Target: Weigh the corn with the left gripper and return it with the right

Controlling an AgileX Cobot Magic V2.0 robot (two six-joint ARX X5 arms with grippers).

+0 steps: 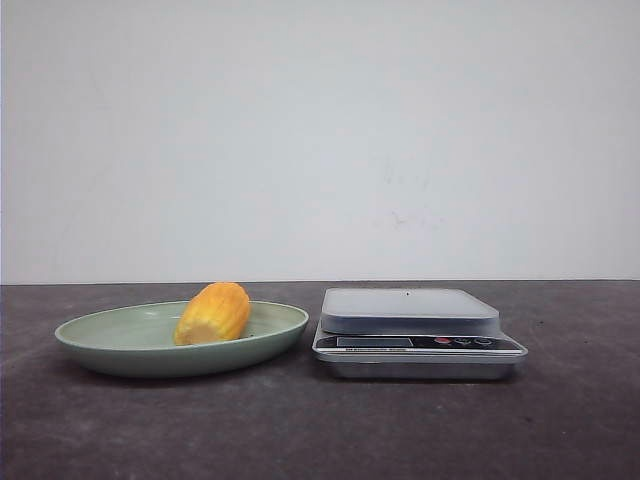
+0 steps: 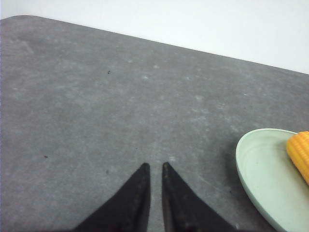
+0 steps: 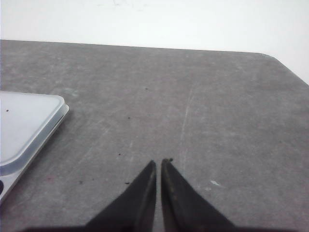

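Lying on its side in the green plate (image 1: 120, 340), toward the plate's right half: the corn (image 1: 213, 313), yellow-orange, ribbed rows running along its length, rounded end toward the far right. Just right of the plate, close but apart from it, a silver kitchen scale (image 1: 418, 335), flat pale platform on top, dark display strip and small buttons along the near face, platform bare. Both standing on a dark grey, scuffed table (image 1: 320, 430) with a plain white wall (image 1: 320, 140) behind. Out of sight in the front view, both arms. From the left wrist camera: the left gripper (image 2: 154, 166), black wedge fingers drawn nearly together with only a thin slit between the tips, clenched on nothing, hovering over bare tabletop; beside it, well apart, the plate's pale rim (image 2: 241, 159) and a slice of the corn (image 2: 300, 152) at the picture's edge. From the right wrist camera: the right gripper (image 3: 160, 162), fingers likewise pressed almost tip to tip, clenched and empty, above bare table; off to one side, a corner of the scale's platform (image 3: 29, 121), not touching the fingers.
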